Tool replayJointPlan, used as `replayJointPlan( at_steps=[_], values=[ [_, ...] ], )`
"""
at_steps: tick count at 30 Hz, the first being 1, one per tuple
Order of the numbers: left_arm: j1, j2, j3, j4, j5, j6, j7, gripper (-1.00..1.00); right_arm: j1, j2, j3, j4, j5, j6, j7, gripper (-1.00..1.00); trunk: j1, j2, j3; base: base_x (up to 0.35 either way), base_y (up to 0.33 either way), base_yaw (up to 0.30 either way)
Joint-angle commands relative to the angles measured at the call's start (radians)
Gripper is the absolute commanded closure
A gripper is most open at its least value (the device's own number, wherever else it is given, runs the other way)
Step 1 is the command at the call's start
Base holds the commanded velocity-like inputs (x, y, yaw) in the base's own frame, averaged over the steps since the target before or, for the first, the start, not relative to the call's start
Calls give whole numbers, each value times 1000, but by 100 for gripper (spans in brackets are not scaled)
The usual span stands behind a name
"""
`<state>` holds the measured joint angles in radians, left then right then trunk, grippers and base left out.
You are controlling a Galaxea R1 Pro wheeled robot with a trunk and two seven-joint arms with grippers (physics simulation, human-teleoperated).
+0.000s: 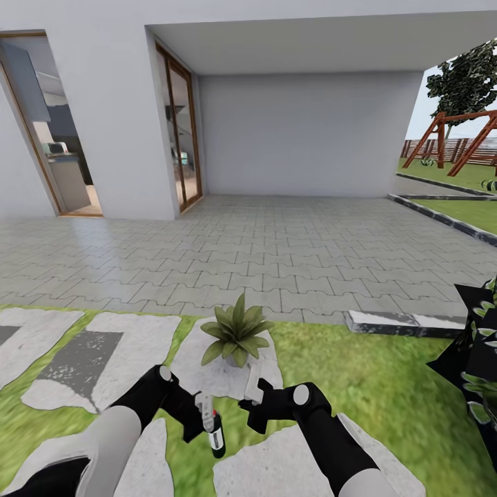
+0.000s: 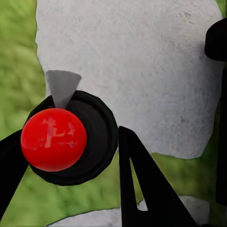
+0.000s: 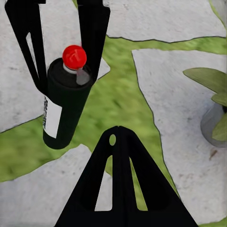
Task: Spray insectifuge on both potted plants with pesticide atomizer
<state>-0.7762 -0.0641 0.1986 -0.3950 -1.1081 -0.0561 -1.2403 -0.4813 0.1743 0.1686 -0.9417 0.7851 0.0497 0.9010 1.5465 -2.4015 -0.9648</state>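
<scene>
While the pesticide atomizer (image 1: 215, 433) hangs pinched in my left gripper (image 1: 201, 414), above the grass between two stepping stones (image 1: 228, 373), the pickup looks done to me. Its red cap (image 2: 53, 139) sits between my fingers (image 2: 142, 189) in the left wrist view, and the right wrist view shows the dark bottle off the ground. My right gripper (image 1: 252, 393) hovers just beside it holding nothing; whether its fingers are spread I cannot tell. One potted plant (image 1: 236, 331) stands just ahead on the stone, with no spray visible on it. I judge both plants remain to be sprayed. Beyond lies grey paving (image 1: 276, 255).
</scene>
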Motion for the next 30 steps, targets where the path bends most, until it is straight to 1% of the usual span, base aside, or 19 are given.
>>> replayJointPlan(
  at_steps=[1,10,13,16,22,24,25,27,28,30],
  values=[
    [-1,-6,8,0,-9,-6,-4,100,0,0,0,-2,3,5,4,100,0,0,-1,0,0,0],
    [2,-26,10,6,-2,-8,-4,100,0,0,0,-2,3,4,4,100,0,0,-1,0,0,0],
    [5,-40,10,5,-1,-9,-4,100,0,0,1,-1,2,4,4,100,0,0,-1,0,0,0],
    [8,-49,10,4,-1,-32,-4,100,0,0,2,-1,2,4,4,100,0,0,-1,0,0,0],
    [7,-53,11,0,1,-50,-1,100,0,0,2,0,2,4,5,100,0,0,-1,0,0,0],
    [6,-54,11,-2,13,-51,-1,100,0,0,2,-1,2,4,5,100,0,0,-1,0,0,0],
    [6,-54,11,-2,33,-52,0,100,0,0,2,-1,2,4,5,100,0,0,-1,0,0,0],
    [5,-54,12,-2,60,-54,0,100,0,0,2,-2,2,4,6,100,0,0,-1,0,0,0],
    [5,-55,12,-2,69,-55,0,100,0,0,2,-2,2,4,5,100,0,0,-1,0,0,0],
    [5,-58,12,-2,75,-57,-1,100,0,0,2,-2,2,4,5,100,0,0,-1,0,0,0]
  ],
)
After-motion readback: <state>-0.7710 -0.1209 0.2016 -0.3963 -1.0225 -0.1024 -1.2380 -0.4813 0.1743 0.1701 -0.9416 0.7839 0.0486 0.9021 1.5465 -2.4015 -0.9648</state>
